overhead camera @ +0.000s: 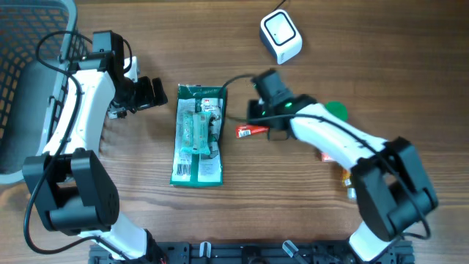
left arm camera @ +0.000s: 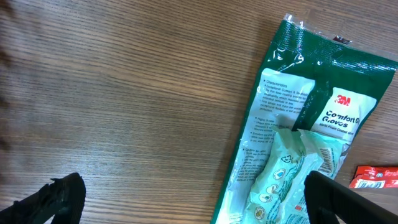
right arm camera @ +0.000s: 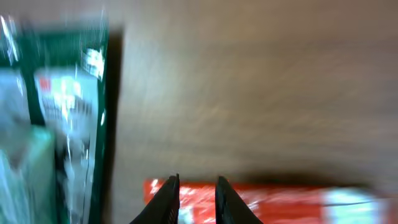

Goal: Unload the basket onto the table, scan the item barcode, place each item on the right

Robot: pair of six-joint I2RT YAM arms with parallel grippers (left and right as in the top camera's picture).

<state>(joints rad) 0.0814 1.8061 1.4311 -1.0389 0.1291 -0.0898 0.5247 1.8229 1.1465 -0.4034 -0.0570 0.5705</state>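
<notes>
**Right claw (right arm camera: 196,190) poised at the red packet (right arm camera: 267,200), left claw (left arm camera: 191,186) gaping beside the glove pack (left arm camera: 311,124)**

Dark fingers (right arm camera: 166,202) of the right claw are standing close together with only a narrow gap between them. The red packet is showing right at their tips. That wrist view is blurring badly, so I cannot tell whether they are pinching the packet or only hanging over it. From overhead, the packet is lying flat on the wooden counter (overhead camera: 396,66), just to the right of the green glove pack and close to the right claw.

On the other side, the left claw is hanging with its fingers spread wide and nothing between them but bare counter and part of the glove pack. It is sitting just left of the glove pack's upper end. The pack is lying lengthwise in the middle of the counter, printed side up.

Farther out, the white scanner (overhead camera: 281,35) is sitting near the far edge, well apart from both packs. A grey basket (overhead camera: 22,66) is occupying the left edge.
</notes>
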